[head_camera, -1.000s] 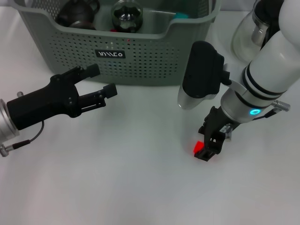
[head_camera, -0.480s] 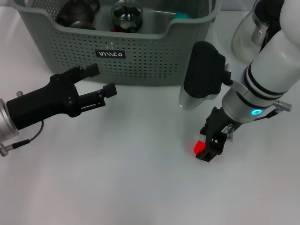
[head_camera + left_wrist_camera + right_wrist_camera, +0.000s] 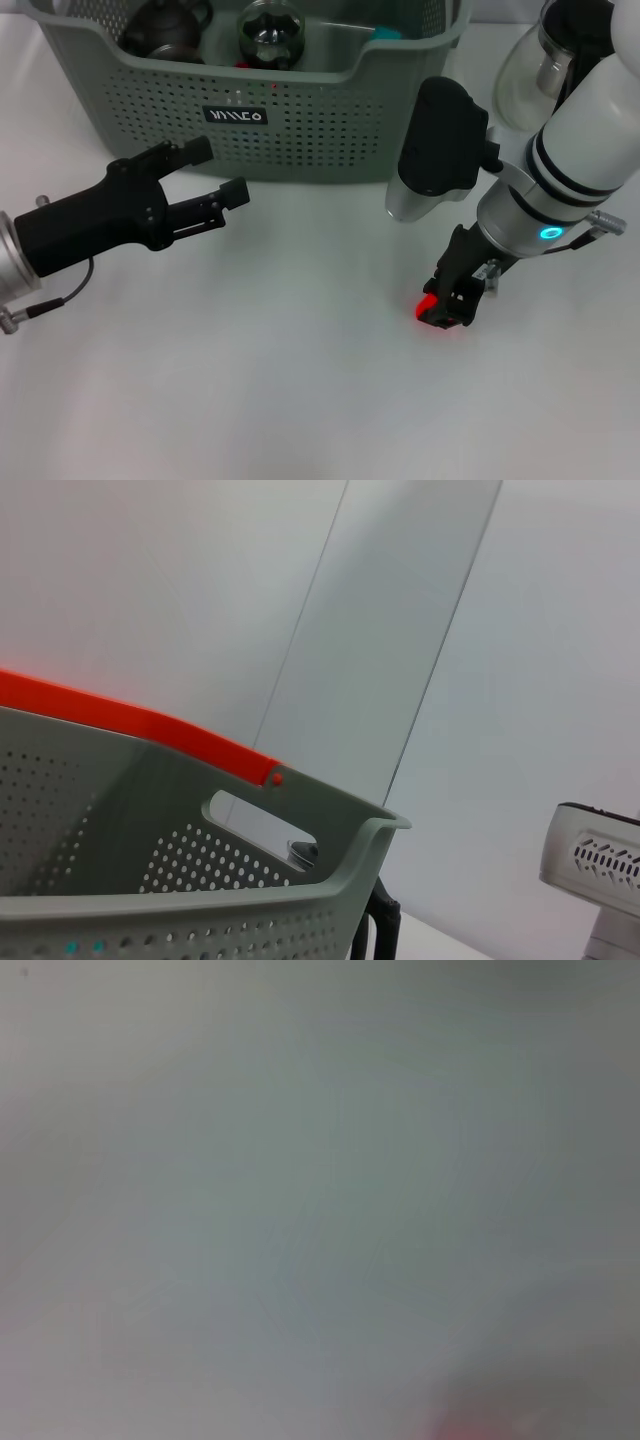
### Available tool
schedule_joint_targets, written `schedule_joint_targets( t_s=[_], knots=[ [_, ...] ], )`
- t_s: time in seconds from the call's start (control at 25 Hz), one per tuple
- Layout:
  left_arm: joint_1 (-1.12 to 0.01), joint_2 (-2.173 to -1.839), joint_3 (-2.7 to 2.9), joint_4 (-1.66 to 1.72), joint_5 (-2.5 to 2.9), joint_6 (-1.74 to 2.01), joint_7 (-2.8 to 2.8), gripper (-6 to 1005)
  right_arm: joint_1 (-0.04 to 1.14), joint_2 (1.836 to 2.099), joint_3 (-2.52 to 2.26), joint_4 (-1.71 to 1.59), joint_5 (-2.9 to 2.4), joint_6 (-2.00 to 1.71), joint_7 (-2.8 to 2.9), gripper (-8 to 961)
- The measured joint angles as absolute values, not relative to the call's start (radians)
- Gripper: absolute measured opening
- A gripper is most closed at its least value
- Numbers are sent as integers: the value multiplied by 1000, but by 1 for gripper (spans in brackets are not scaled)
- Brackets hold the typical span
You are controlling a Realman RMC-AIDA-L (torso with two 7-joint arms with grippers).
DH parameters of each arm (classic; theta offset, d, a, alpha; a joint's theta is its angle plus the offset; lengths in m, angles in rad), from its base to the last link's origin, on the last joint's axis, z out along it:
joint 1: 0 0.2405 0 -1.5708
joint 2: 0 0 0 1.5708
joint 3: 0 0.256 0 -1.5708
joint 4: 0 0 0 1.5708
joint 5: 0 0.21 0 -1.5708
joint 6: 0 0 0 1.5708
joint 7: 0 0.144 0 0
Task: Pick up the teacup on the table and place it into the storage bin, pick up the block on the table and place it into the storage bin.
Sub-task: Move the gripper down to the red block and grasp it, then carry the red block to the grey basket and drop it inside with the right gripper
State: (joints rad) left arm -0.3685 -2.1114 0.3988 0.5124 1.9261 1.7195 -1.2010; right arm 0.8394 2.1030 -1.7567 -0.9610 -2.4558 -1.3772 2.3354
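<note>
On the near right of the table (image 3: 250, 400), the right gripper (image 3: 447, 308) stands down over the red block (image 3: 424, 306), its fingers either side of the block and seemingly closing on it; I cannot tell whether they grip yet. Only a sliver of red shows at the gripper's left. The block looks small, rigid and light, so a pinch across two opposite flat faces should hold it, though something so small could slip or twist if caught by a corner.

Against the pictures of a second ago, the right gripper has shifted slightly right and covers more of the block, which showed more plainly then.

Left of centre, the left gripper (image 3: 222, 176) hangs with fingers apart, holding nothing, just in front of the bin (image 3: 300, 130); it has not moved. The bin sits at the far side and already holds a dark teacup-like vessel (image 3: 165, 25).
</note>
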Motion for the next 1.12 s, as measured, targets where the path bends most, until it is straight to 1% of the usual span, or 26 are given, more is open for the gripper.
schedule_joint_targets(
  t_s=[0.2, 0.72, 1.12],
  knots=[
    [-368, -2112, 399, 512, 1927, 1720, -1201, 886, 841, 2104, -1760, -956, -2455, -1376, 2334, 312],
    [-372, -2112, 400, 512, 1927, 1720, -1201, 885, 837, 2101, -1699, -971, -2454, -1409, 2324, 308],
    [-374, -2110, 399, 512, 1925, 1720, -1202, 884, 797, 2099, -1512, -1069, -2447, -1512, 2243, 304]
  ],
)
